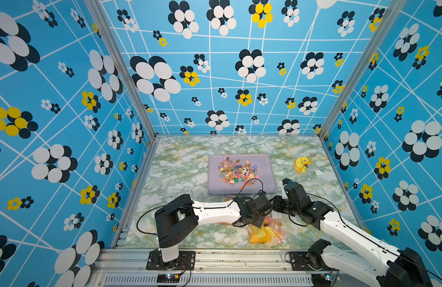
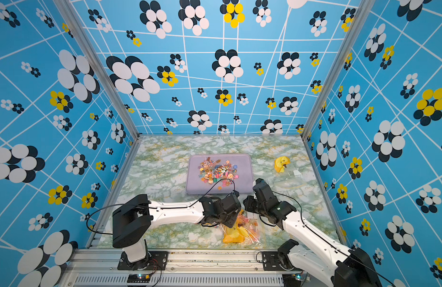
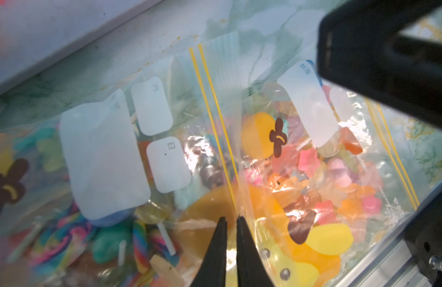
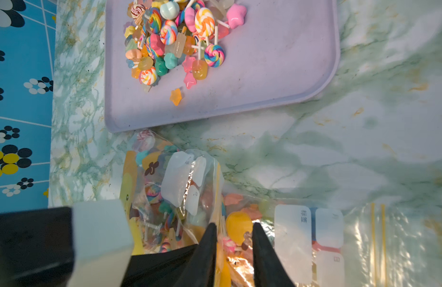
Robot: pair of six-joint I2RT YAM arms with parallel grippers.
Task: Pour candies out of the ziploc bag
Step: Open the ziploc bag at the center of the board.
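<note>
in a top view the bag (image 1: 267, 229) lies at the near edge of the table (image 1: 180, 169), candies (image 1: 272, 225) inside; more are heaped on the tray (image 1: 264, 179) behind it. left wrist: the left gripper (image 3: 231, 221) is nipped almost together on bag film beside the yellow zip (image 3: 215, 119). right wrist: the right gripper (image 4: 234, 227) sits part open astride the bag; whether it grips, can't tell.

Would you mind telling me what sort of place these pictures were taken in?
Most likely a robot test cell, not a home: two arms bolted to an aluminium rail, printed flower-pattern walls boxing in a marble-print tabletop, and a tray of candies.
</note>
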